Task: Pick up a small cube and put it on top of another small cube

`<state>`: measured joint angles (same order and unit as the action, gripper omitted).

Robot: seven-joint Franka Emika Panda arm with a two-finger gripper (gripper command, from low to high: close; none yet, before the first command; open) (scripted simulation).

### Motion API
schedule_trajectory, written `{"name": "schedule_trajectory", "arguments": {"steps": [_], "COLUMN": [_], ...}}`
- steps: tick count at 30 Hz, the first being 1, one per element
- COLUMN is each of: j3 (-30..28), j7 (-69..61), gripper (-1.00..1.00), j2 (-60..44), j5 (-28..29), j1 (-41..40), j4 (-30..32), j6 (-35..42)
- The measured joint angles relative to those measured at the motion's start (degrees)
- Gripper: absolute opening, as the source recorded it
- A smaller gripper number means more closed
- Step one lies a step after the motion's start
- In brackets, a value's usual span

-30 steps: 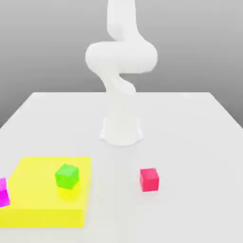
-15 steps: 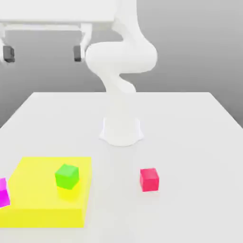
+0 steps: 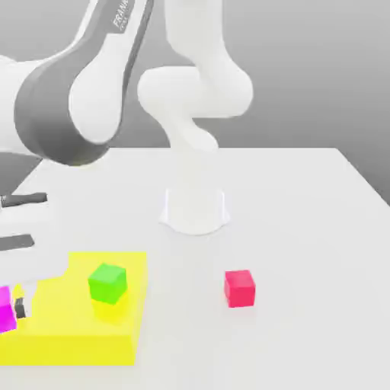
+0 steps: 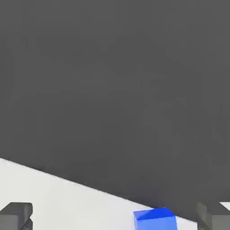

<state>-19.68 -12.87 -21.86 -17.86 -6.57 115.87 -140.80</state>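
A red cube sits alone on the white table, toward the exterior view's right. A green cube rests on a flat yellow slab. A magenta cube stands at the slab's left edge. In the hand view a blue cube lies on the table ahead, between the lines of the two fingers. My gripper hangs at the exterior view's far left, beside the slab, open, its dark fingers wide apart and holding nothing.
A second arm's base stands at the table's middle back. My arm's thick upper link reaches across the upper left of the exterior view. The white hand covers the slab's far left corner.
The arm has swung down into the exterior view's left, and the hand now sits low by the yellow slab. No cube has moved. The fingers have stayed open.
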Motion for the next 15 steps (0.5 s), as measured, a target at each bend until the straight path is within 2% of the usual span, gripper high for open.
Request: {"name": "schedule_trajectory", "arguments": {"steps": [5, 8, 9, 15], "j3": [0.49, 2.28, 2.97, 3.29], "j7": [-6.66, -8.92, -9.38, -9.67], "gripper": [0.0, 0.0, -1.0, -1.0], "j2": [-9.6, -15.83, -17.47, -18.29], "j5": [0.31, -1.72, -2.29, -2.66], "j1": [-4.15, -5.97, -6.55, -6.81], "j4": [-2.27, -3.93, -4.37, -4.6], "j6": [-2.3, -6.15, -7.31, -7.75]}}
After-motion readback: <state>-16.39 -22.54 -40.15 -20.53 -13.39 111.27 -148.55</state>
